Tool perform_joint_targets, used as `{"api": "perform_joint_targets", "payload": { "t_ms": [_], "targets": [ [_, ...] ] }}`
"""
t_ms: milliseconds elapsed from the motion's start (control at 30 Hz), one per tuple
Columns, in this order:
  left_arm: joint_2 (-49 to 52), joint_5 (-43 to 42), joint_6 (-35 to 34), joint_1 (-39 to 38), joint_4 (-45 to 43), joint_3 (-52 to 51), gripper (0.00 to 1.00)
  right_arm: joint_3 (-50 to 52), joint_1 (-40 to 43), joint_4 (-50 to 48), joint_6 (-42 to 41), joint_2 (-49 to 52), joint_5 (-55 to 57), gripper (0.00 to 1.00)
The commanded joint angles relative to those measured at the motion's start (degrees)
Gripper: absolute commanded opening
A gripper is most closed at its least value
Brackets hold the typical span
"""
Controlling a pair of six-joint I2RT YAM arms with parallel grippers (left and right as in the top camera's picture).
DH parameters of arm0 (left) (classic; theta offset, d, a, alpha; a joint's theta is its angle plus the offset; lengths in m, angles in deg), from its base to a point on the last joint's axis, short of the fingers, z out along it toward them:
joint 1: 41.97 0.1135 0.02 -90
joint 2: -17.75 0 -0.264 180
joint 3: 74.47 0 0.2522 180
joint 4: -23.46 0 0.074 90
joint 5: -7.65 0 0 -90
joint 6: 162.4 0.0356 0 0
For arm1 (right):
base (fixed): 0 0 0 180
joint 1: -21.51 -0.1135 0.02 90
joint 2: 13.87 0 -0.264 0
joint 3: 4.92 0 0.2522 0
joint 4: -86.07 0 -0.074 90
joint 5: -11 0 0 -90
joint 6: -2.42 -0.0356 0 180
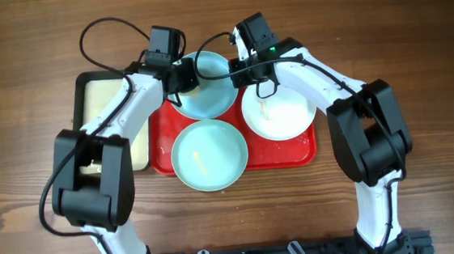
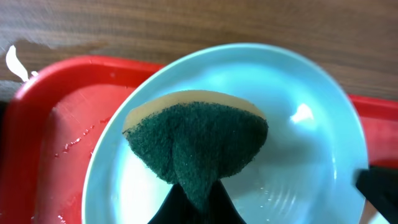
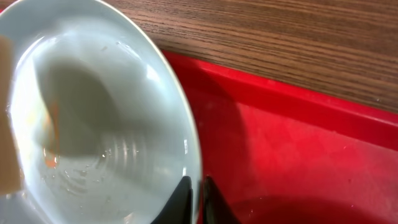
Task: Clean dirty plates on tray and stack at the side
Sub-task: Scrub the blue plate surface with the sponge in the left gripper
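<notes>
The left gripper (image 2: 194,208) is clenched on a sponge (image 2: 199,140), which is grasped at its narrowed lower end. The green scouring face is turned toward the left wrist camera, and a yellow foam layer is seen along the upper edge. The sponge is held just above the inner surface of the far light-blue plate (image 2: 298,168), over the left half of the bowl.

The right gripper (image 3: 198,202) is set on the right-hand rim of the same plate. The rim is pinched between the two fingertips (image 3: 183,198), one placed inside the plate and one outside. Wet streaks and a small orange residue are seen on the inner surface of the plate in the right wrist view.

The far light-blue plate is located at the far edge of the red tray (image 2: 56,112), near its middle. Water droplets (image 2: 68,146) are scattered on the bare tray floor to the left of the plate.

Two further plates are carried on the red tray. The near light-blue plate (image 1: 209,154) is placed at the front, its near rim overhanging the tray edge. The white plate (image 1: 282,110) is placed on the right side, just beside the other two, partly covered by the right arm in the overhead view. A faint pale streak is seen in each.

A black-rimmed tray (image 1: 95,97) with a cream interior is set directly to the left of the red tray, partly covered by the left arm. Both trays are supported on a wooden table (image 1: 414,31).
</notes>
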Motion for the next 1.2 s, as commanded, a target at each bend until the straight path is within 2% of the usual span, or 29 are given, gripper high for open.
{"api": "perform_joint_targets", "payload": {
  "t_ms": [0,100,167,300,400,600,767,900,1167],
  "targets": [
    [1.99,-0.02,-0.90,-0.07,-0.35,1.22,0.04,0.92,-0.46,-0.17,0.13,1.18,-1.07,0.23],
    [1.99,-0.02,-0.90,-0.04,-0.37,1.22,0.04,1.86,-0.46,-1.70,0.11,1.18,-1.07,0.29],
    [1.99,-0.02,-0.87,-0.04,-0.35,1.22,0.04,3.43,-0.46,-4.00,0.11,1.18,-1.07,0.29],
    [1.99,0.00,-0.61,-0.04,-0.37,1.22,0.04,4.33,-0.46,-5.55,0.09,1.18,-1.09,0.10],
    [1.99,0.37,-0.24,-0.02,-0.42,1.22,0.04,4.33,-0.46,-5.55,0.09,1.18,-1.09,0.04],
    [-0.94,0.87,2.14,-0.02,-1.01,1.36,0.04,4.33,-0.46,-5.57,0.09,1.18,-1.09,0.04],
    [-1.68,0.85,2.10,-0.07,3.85,1.33,0.04,4.33,-0.46,-5.60,0.07,1.18,-1.09,0.04],
    [-1.66,0.61,0.94,-0.46,6.38,1.29,0.04,4.33,-0.46,-5.60,0.09,1.18,-1.09,0.04],
    [0.66,1.09,-0.76,-1.18,5.73,0.79,0.04,4.33,-0.46,-5.57,0.09,1.18,-1.09,0.05]
  ]
}}
